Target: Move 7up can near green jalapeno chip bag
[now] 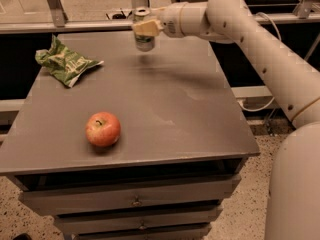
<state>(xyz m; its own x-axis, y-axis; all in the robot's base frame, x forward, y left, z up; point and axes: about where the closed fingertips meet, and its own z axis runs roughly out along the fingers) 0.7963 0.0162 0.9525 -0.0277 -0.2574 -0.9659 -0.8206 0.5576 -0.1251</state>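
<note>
gripper [145,28] is clamping the 7up can [144,43] around its upper half, holding it upright over the far edge of the tabletop [200,114], about mid-width (shadow is showing on the surface beneath). green jalapeno chip bag [65,61] is lying crumpled at the far-left corner, well apart from the can. red apple [103,129] is sitting toward the near-left corner.

Grey drawer cabinet [195,124] stands on speckled floor [249,211].
</note>
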